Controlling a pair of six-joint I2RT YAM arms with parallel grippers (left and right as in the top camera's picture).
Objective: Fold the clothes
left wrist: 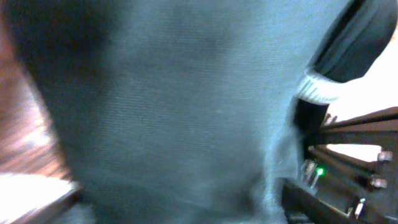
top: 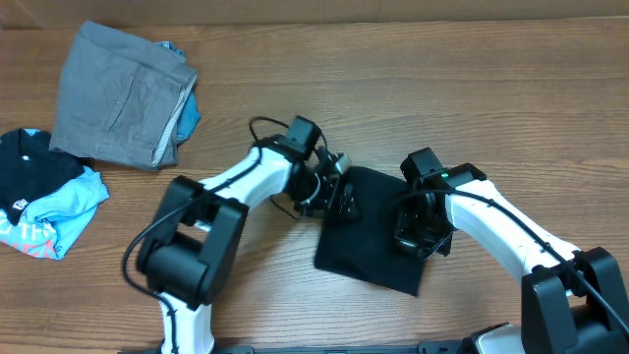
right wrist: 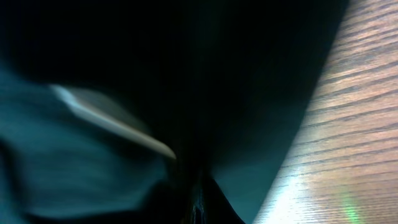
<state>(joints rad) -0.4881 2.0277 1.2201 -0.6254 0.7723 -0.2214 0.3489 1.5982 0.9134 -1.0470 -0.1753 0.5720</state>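
Note:
The black T-shirt [top: 371, 248] lies as a small folded dark patch at the middle of the table. My left gripper [top: 340, 201] sits on its upper left edge and my right gripper [top: 419, 234] on its right part. Both are pressed into the cloth. In the left wrist view the black cloth [left wrist: 186, 112] fills nearly the whole frame and hides the fingers. In the right wrist view the dark cloth [right wrist: 249, 74] bunches into a pinch at the bottom centre, with a pale strip across its left part. The right gripper looks shut on the cloth; the left one is still open.
Grey folded trousers [top: 123, 93] lie at the back left. A black and light-blue printed garment [top: 44, 202] lies at the left edge. Bare wooden table [right wrist: 354, 124] shows to the right of the T-shirt. The right gripper is close beside the left gripper.

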